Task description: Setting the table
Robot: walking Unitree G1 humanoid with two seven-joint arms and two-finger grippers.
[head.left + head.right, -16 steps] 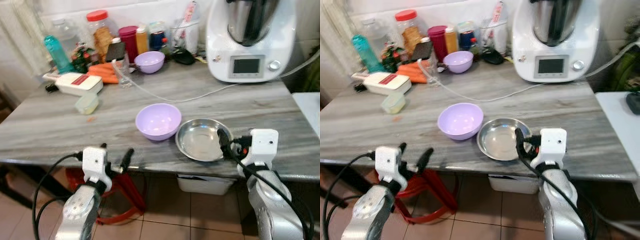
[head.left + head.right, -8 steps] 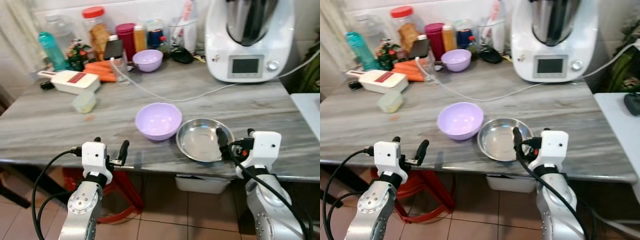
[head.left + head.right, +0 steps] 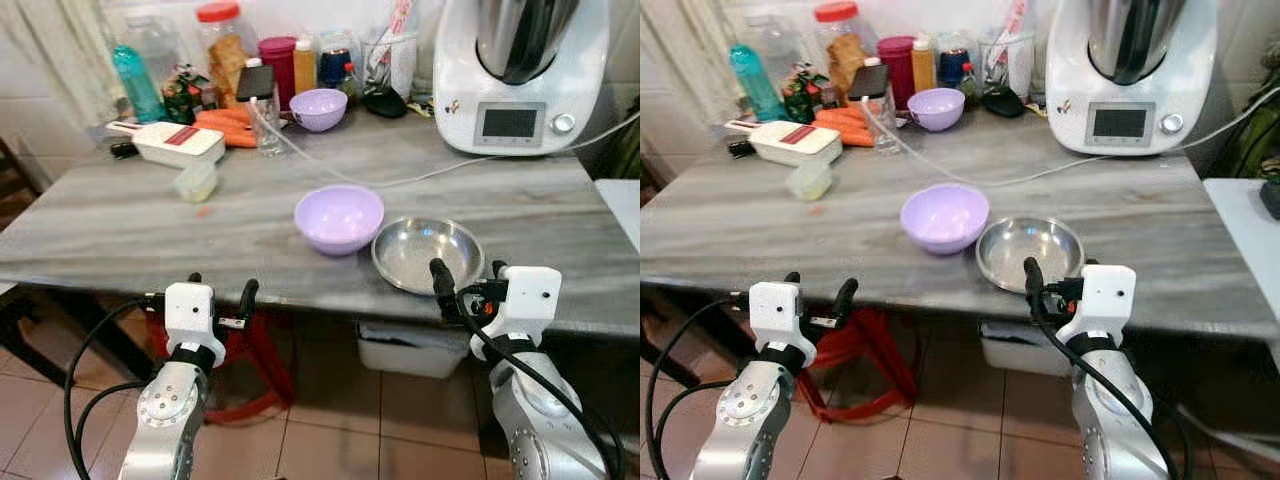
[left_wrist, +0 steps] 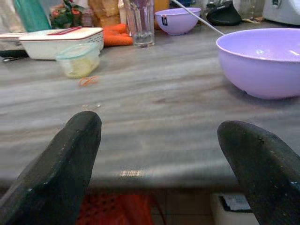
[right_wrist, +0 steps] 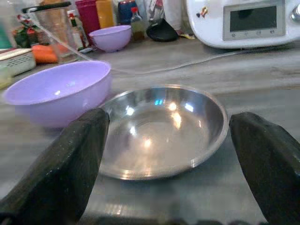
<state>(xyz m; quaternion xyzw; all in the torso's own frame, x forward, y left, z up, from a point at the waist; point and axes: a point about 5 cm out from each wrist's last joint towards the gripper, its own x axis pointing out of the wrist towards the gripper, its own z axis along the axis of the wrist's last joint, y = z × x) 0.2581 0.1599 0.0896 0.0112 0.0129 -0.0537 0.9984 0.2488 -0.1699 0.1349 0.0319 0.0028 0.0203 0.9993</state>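
Fingers of both grippers spread wide, holding and touching nothing.
Right gripper (image 5: 164, 154) faces the steel bowl (image 3: 427, 252), upright, mouth up, round with no long axis, near the grey table's (image 3: 120, 220) front edge. Lilac bowl (image 3: 339, 216) sits just beside it. Left gripper (image 3: 221, 300) hovers before the table edge.

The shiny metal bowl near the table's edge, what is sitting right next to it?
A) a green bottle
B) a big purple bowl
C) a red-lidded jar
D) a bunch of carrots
B: the big purple bowl sits right beside the shiny metal bowl near the table's front edge, while the bottle, carrots and jar stand far back by the wall.
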